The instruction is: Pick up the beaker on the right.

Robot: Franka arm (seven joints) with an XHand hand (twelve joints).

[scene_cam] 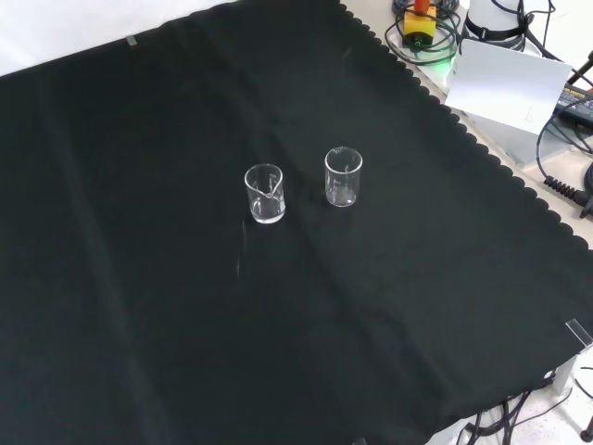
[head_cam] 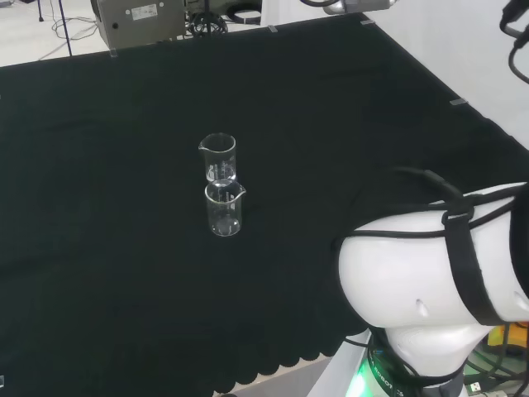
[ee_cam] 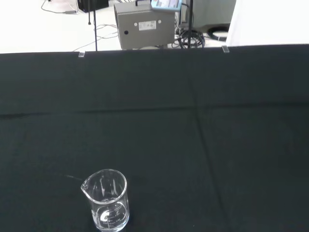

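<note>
Two clear glass beakers stand upright and apart near the middle of the black cloth. In the front view they stand side by side: the left beaker (scene_cam: 265, 194) and the right beaker (scene_cam: 343, 176). In the head view one stands behind the other: the far beaker (head_cam: 217, 157) and the near beaker (head_cam: 224, 208), whose rim overlaps the far one's base. The far beaker holds a little clear liquid; the near one looks empty. The wrist view has a single beaker (ee_cam: 105, 199) with its spout turned to one side, some way off on the cloth. The arm's white link (head_cam: 430, 273) sits at the head view's lower right, well away from the beakers.
A grey box (head_cam: 136, 21) and cables lie beyond the cloth's far edge in the head view. In the front view, a white board (scene_cam: 505, 83), a yellow part (scene_cam: 422, 20) and cables sit past the cloth's scalloped edge (scene_cam: 482, 148) at the upper right.
</note>
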